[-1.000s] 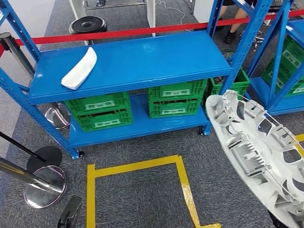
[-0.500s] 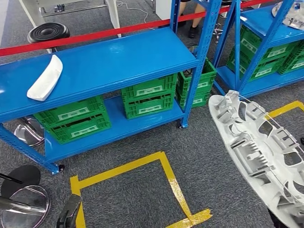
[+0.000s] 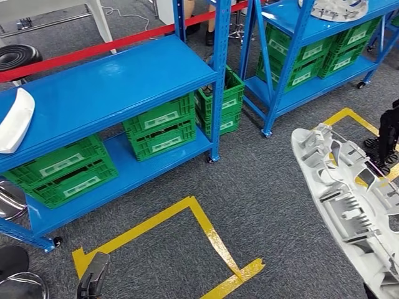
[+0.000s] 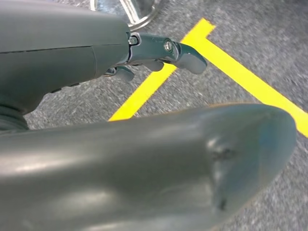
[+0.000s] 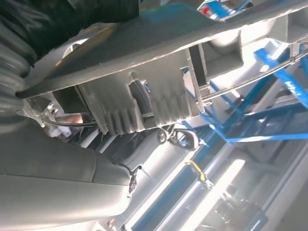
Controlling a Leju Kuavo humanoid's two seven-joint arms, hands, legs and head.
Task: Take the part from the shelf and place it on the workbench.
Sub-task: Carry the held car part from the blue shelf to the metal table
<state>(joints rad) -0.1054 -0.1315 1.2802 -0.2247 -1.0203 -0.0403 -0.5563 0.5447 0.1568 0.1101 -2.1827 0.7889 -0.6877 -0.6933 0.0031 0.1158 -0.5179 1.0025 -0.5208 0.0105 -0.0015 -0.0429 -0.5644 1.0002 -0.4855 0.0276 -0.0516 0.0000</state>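
Note:
A large pale grey moulded part [image 3: 353,204] with ribs and cut-outs hangs over the carpet at the right of the head view. My right hand [image 5: 58,180] grips it from below; the part's ribbed underside [image 5: 156,103] lies across the thumb and a dark fingertip [image 5: 183,137]. My left hand [image 3: 93,281] hangs low at the bottom left, holding nothing. In the left wrist view its fingers [image 4: 171,50] are stretched out above the carpet and the yellow tape [image 4: 232,67].
A blue shelf [image 3: 108,87] with green crates [image 3: 159,128] stands ahead on the left, a white curved piece [image 3: 15,112] on it. A second blue shelf [image 3: 301,37] at the back right carries another grey part [image 3: 336,7]. A yellow tape square [image 3: 207,230] marks the floor. A dark stand [image 3: 388,134] is at the right.
The camera has swung to the right, so the shelf and floor markings slid left and more of the second shelf came into view. The part stays held in my right hand.

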